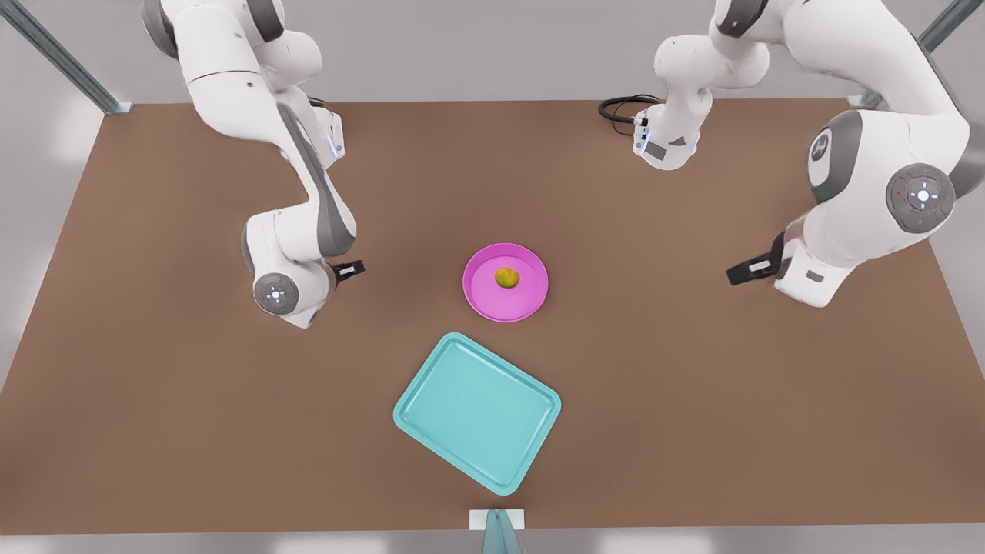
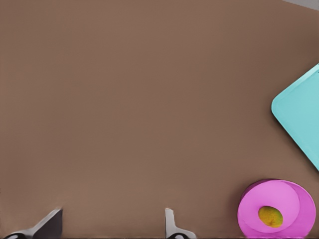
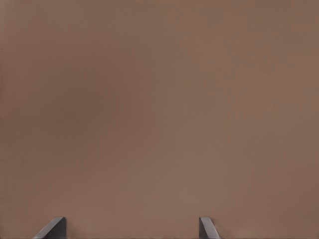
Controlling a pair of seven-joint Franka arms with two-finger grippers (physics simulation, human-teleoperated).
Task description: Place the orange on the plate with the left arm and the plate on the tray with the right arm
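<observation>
The orange [image 1: 506, 278] lies in the pink plate [image 1: 483, 302] at the table's middle. The teal tray [image 1: 477, 412] sits just in front of the plate, turned at an angle, with nothing on it. My left gripper [image 1: 350, 269] hangs open at the front view's left, a short way from the plate and holding nothing. In the left wrist view its fingers [image 2: 168, 219] stand apart over bare table, with the plate [image 2: 247, 211], the orange [image 2: 270, 216] and a corner of the tray [image 2: 299, 114] off to one side. My right gripper [image 1: 750, 269] [image 3: 132, 221] is open at the front view's right.
The brown table [image 1: 692, 423] has wide bare stretches on both sides of the tray. A black cable [image 1: 619, 108] loops at the back near one arm's base. Metal frame posts [image 1: 108, 100] stand at the back corners and a bracket [image 1: 496, 519] at the front edge.
</observation>
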